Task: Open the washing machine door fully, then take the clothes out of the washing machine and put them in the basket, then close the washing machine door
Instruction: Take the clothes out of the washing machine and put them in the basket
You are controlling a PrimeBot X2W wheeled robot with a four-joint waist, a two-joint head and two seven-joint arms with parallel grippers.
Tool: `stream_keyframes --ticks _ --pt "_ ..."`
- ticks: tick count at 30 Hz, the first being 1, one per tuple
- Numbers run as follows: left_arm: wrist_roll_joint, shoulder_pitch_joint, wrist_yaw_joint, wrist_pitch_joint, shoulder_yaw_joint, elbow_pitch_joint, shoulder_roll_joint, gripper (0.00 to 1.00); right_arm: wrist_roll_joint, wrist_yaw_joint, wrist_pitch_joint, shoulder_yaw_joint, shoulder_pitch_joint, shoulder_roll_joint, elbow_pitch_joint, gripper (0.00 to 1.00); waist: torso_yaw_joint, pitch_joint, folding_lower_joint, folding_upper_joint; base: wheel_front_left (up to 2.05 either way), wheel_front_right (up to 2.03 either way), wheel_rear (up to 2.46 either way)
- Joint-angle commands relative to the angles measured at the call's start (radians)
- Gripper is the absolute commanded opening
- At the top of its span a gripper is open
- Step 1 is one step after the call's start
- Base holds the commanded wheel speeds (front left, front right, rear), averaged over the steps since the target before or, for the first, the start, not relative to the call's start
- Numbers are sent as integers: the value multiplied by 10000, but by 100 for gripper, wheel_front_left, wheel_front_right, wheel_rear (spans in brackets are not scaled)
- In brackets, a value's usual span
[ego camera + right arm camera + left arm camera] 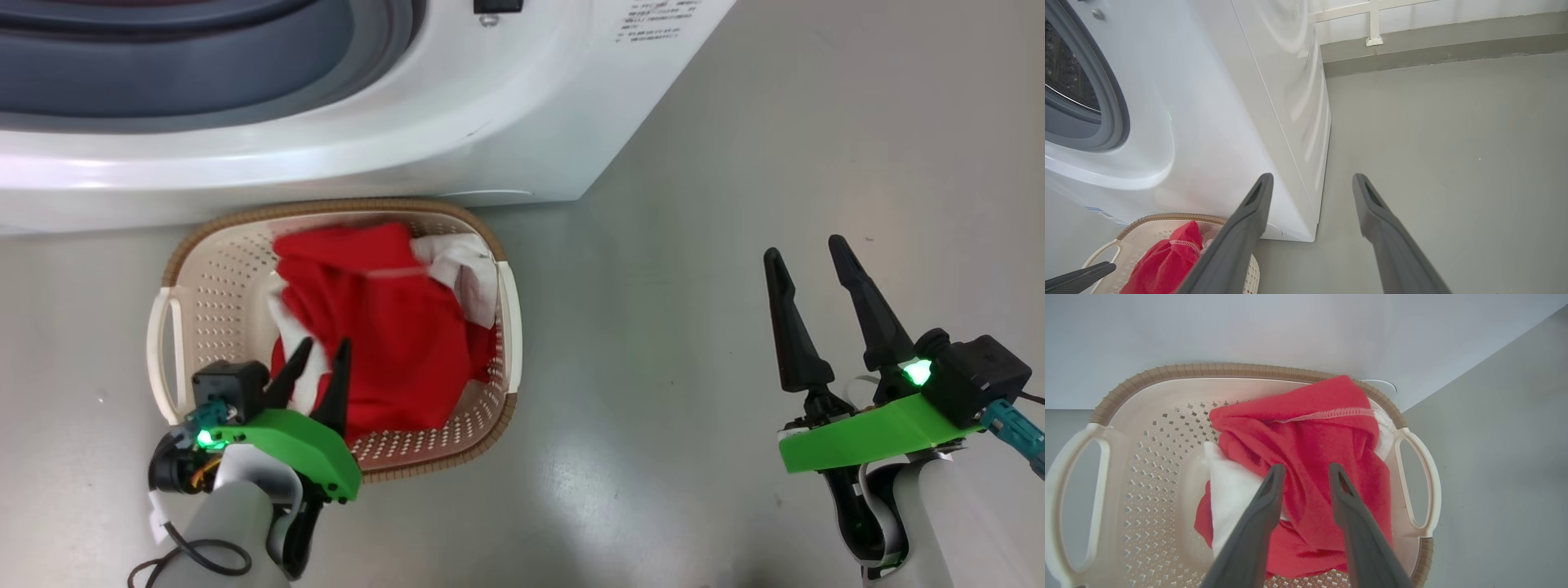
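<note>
A grey floor [694, 327] runs across the head view, with a pale wall base at 12 o'clock in the right wrist view. The white washing machine [326, 155] stands from 10 to 12 o'clock, and its grey-blue gasket [163, 73] rings the opening. The right wrist view shows the perforated drum [1065, 73] at 9 o'clock.

The cream basket [220, 302] sits on the floor at 8 o'clock, its far brown rim just beside the machine's front. The clothes [392, 327], a red heap with white fabric at its edges, lie inside, bunched toward the basket's 3 o'clock side.

The left gripper [325, 347] hangs over the basket's 6 o'clock end, fingers parted with nothing pinched between them and tips just above the red cloth. The right gripper [804, 249], at 4 o'clock, is spread wide over bare floor, well apart from the basket.
</note>
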State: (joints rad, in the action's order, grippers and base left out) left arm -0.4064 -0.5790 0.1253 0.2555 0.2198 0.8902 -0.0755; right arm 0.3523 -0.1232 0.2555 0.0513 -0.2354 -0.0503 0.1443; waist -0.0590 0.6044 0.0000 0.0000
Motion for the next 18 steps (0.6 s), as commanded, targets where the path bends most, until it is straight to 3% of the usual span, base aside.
stream_keyframes --ticks 1,2,18 --pt "-27 191 53 63 -323 -166 -266 92 57 -75 63 250 23 1 -187 100 21 -86 0 0 0 0 0" --pt "-1 227 53 63 -384 -213 -265 100 52 -75 63 246 39 1 -175 100 31 -144 0 0 0 0 0" --pt "468 1249 53 63 -1441 -1285 -273 100 -91 -75 63 246 512 1 99 100 168 -1630 0 0 0 0 0"
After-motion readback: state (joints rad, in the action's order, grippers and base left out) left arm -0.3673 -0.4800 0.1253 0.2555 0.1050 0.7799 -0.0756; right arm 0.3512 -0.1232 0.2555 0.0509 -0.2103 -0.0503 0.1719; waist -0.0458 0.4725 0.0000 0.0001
